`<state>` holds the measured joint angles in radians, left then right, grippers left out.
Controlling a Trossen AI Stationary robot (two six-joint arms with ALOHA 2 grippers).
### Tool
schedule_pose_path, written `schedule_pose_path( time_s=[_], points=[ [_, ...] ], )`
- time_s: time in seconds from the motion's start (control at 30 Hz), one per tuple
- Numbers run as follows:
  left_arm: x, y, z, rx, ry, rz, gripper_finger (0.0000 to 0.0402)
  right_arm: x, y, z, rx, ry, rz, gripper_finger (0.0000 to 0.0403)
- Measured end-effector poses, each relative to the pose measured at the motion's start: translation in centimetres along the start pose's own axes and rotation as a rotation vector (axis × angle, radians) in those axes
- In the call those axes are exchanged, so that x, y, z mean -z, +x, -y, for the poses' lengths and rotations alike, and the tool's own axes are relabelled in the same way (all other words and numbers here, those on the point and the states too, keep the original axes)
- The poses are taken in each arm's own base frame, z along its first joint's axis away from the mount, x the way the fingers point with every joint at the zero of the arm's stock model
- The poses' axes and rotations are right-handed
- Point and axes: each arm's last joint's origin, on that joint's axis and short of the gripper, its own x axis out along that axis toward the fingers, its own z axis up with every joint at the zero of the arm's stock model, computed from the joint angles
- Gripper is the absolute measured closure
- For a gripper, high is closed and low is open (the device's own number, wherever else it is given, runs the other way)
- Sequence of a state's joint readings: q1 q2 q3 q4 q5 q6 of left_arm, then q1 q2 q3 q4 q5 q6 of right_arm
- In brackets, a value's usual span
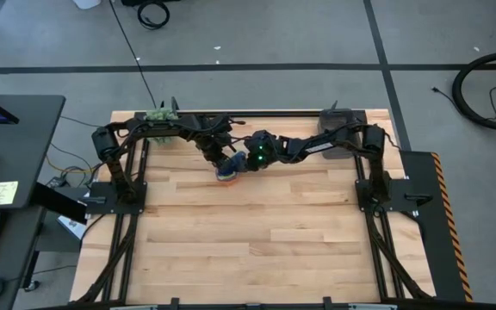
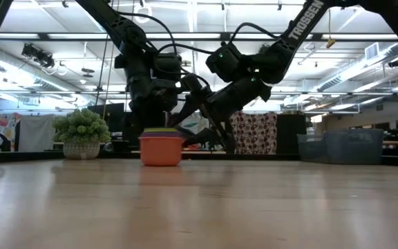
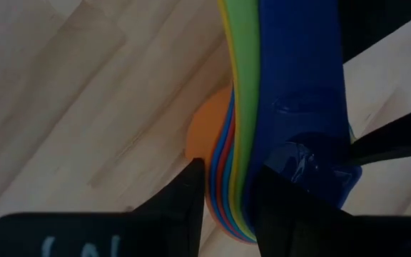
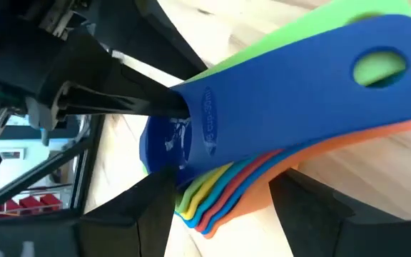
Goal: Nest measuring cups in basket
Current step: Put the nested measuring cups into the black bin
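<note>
The measuring cups (image 2: 161, 149) stand nested in one stack on the table's far middle, orange at the bottom and dark blue (image 4: 262, 93) on top, with their flat handles fanned together. My left gripper (image 3: 228, 170) comes down onto the stack and is shut on it. My right gripper (image 4: 223, 182) reaches in from the right, open, with a finger on each side of the stacked handles (image 4: 241, 178) close to the bowls; no touch shows. The basket (image 1: 335, 121) sits at the table's far right edge. My left gripper holds the stack by the cups' walls and rims (image 3: 230, 203), beside the root of the handles. One finger (image 4: 155, 103) reaches into the dark blue top cup, and the other (image 3: 184, 207) stands outside the stack. The fingers slant steeply down from above. The stack rests upright on the table.
A fuzzy green plant ball (image 1: 158, 114) in a small pot stands at the far left edge. The black arm frames (image 1: 114, 185) run along both sides of the table. The near half of the wooden top (image 1: 257, 250) is bare.
</note>
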<state>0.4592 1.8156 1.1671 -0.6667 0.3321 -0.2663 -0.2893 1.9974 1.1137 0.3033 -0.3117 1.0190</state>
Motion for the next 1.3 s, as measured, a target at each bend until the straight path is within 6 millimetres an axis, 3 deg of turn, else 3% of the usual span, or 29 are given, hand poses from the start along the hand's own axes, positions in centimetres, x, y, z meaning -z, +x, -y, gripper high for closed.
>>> schedule_pose_path(
  time_s=[1.3],
  points=[
    [-0.13,-0.02,0.01,0.031,0.104,0.004,0.0306,-0.31,0.27,0.15,-0.040,-0.008,0.001,0.0209]
  ],
)
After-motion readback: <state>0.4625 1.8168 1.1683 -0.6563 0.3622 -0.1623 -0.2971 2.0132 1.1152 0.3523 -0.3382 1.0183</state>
